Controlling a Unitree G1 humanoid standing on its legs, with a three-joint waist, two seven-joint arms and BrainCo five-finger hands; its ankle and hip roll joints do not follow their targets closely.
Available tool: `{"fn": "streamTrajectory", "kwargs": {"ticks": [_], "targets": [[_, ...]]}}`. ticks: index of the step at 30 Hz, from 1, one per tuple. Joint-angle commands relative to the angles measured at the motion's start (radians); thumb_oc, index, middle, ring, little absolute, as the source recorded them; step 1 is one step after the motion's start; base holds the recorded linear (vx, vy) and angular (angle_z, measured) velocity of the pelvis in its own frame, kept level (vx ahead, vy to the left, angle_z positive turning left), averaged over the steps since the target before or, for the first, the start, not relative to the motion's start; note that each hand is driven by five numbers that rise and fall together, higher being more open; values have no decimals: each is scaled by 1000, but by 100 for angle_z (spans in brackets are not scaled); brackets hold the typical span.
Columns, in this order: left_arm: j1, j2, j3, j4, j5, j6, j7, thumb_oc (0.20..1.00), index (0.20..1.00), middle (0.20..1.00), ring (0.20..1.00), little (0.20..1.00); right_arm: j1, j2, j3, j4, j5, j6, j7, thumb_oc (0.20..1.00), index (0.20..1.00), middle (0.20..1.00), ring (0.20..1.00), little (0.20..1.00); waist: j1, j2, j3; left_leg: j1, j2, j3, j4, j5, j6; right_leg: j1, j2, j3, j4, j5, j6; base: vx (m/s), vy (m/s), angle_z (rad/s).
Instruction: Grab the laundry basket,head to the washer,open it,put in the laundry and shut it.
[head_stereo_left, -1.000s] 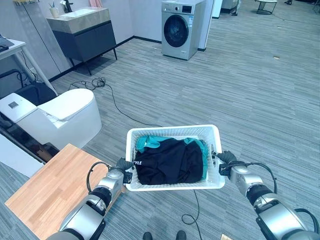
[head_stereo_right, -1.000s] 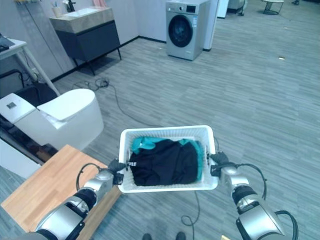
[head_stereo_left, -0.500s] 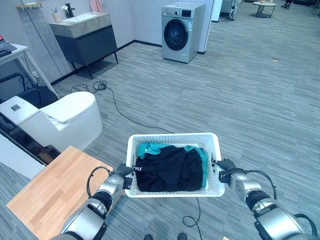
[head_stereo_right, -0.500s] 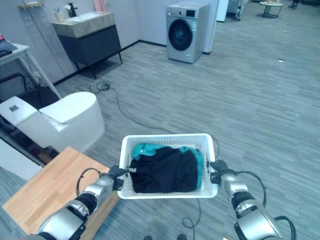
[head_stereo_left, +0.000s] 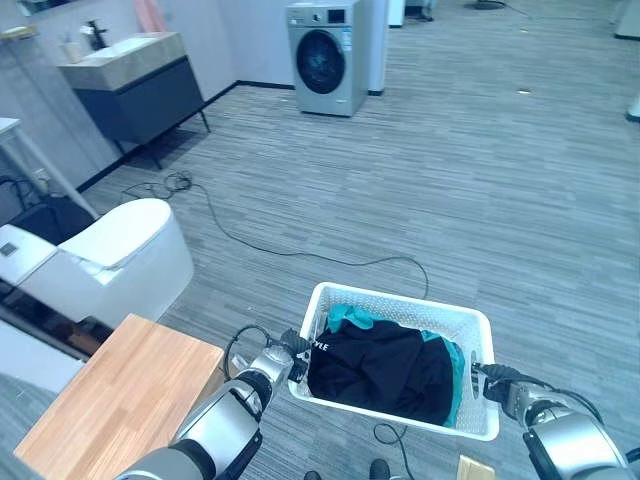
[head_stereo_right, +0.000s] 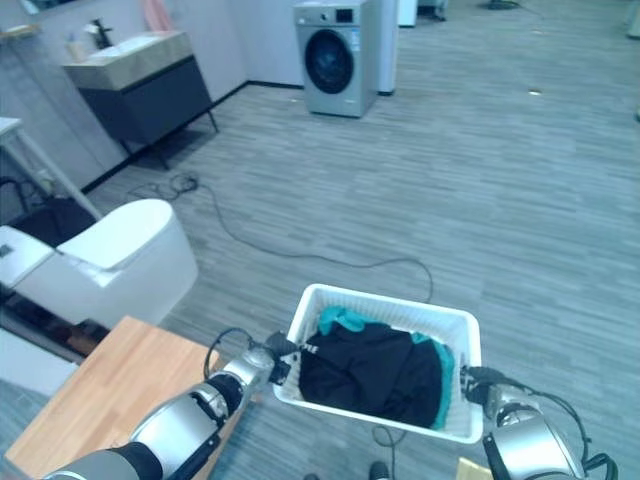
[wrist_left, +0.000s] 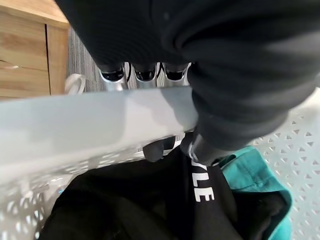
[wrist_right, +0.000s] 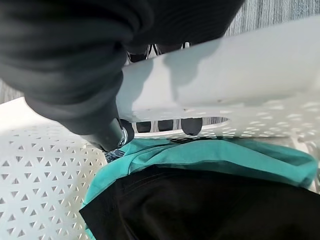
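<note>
A: So where's the laundry basket (head_stereo_left: 478, 330) relative to the washer (head_stereo_left: 323, 58)?

B: Well apart, carried. Its rims are gripped by left hand (head_stereo_left: 290, 357) and right hand (head_stereo_left: 497, 383); fingertips (wrist_right: 191, 126) partly hidden. Black and teal laundry (head_stereo_left: 385, 365) is inside.

Silver-grey arms; dark ribbed covers on left hand (head_stereo_left: 292, 352), right hand (head_stereo_left: 497, 382); silver, dark-tipped fingers (wrist_left: 113, 76)

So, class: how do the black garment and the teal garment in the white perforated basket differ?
The black garment lies on top, covering most of the white perforated basket; the teal garment lies beneath, showing only at the edges. The black one bears white lettering; the teal looks plain. Both are crumpled laundry.
</note>
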Motion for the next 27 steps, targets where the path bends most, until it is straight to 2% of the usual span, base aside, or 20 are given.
{"fn": "streamTrajectory", "kwargs": {"ticks": [1,4,7,18,27], "targets": [[-156,27,-10,83,27,-69,-80,200,200,200,200,200,-120,-44,-35,91,59,-44,13,200,200,200,200,200,60,-53,-28,18,-10,32,36,-26,-11,23,-91,70,43,-22,152,62,-2,33],[-154,33,-15,80,31,-77,-78,200,200,200,200,200,-145,-44,-6,75,34,-48,23,200,200,200,200,200,69,-58,-42,27,-13,14,28,-24,-12,38,-91,55,41,-28,151,75,-11,28],[-206,60,43,55,-96,-94,-38,200,200,200,200,200,-219,-39,31,39,57,-71,4,200,200,200,200,200,80,-61,-51,32,-17,0,22,-21,-13,46,-91,42,39,-30,151,28,-12,18],[-227,110,60,115,-23,-84,-32,200,200,200,200,200,-312,33,126,-37,4,-91,2,200,200,200,200,200,76,-62,-50,38,-12,3,22,-21,-15,46,-85,45,40,-33,144,2,-3,2],[-219,132,68,109,-21,-88,-37,200,200,200,200,200,-317,33,125,-52,6,-95,3,200,200,200,200,200,75,-61,-49,35,-13,11,24,-26,-10,37,-91,53,41,-27,149,0,2,0]]}}
